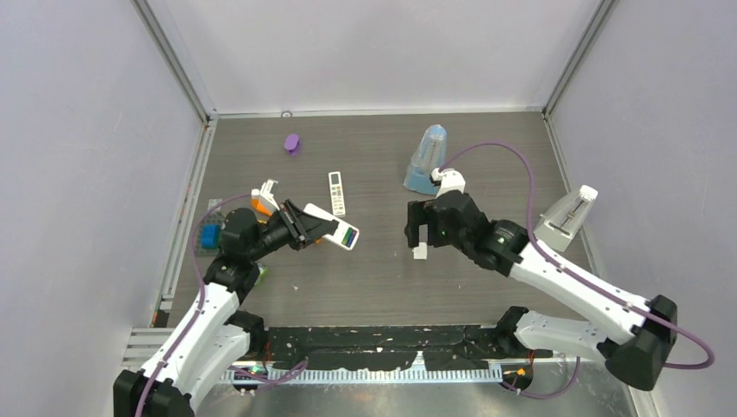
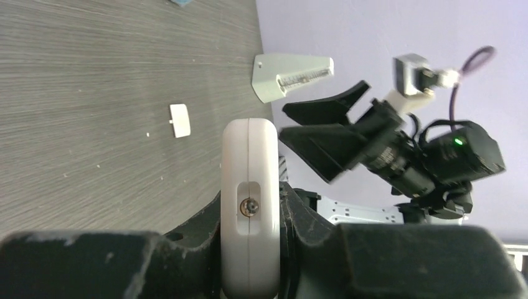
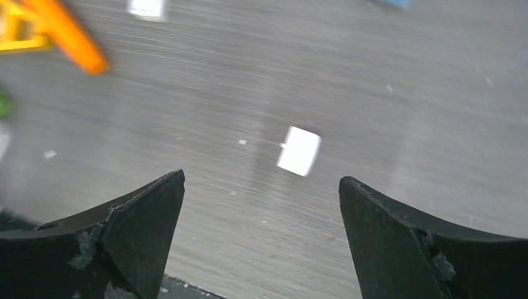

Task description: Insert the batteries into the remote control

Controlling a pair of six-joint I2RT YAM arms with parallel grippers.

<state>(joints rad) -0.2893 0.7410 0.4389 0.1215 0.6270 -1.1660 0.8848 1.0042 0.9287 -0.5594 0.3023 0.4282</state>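
White remote control (image 1: 341, 233) sits clamped between the jaws of the left gripper (image 1: 306, 226), while the right gripper (image 1: 422, 228) gapes empty above the loose cover (image 3: 299, 151), so picking up that cover seems next.

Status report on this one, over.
Left gripper shut on remote. Right gripper open, over small white piece on table. Batteries not made out. Nothing obstructing.

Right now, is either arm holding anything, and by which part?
The left gripper clamps the white remote control across its body, with the open battery-compartment end sticking out past the fingers. The right gripper is open and holds nothing.
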